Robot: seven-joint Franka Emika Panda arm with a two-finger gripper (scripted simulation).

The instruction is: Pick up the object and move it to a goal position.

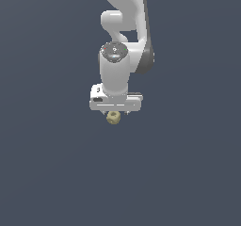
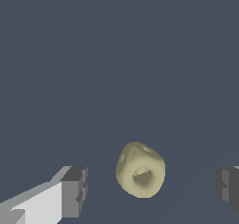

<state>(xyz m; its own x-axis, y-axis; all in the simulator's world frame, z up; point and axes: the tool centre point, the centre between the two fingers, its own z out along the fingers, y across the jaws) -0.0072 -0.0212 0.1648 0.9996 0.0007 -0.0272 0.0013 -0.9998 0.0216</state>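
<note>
Upright, cube (image 2: 140, 170) between parted jaws.

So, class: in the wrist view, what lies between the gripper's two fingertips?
The pale yellow cube sits between the fingers, gaps either side; gripper open.

You find no text, label, brand, number or sign to read in either view. The arm (image 1: 123, 41) shows plain white and grey casing, the cube (image 2: 140, 170) carries only dimples, and the dark surface around them is unmarked.
</note>
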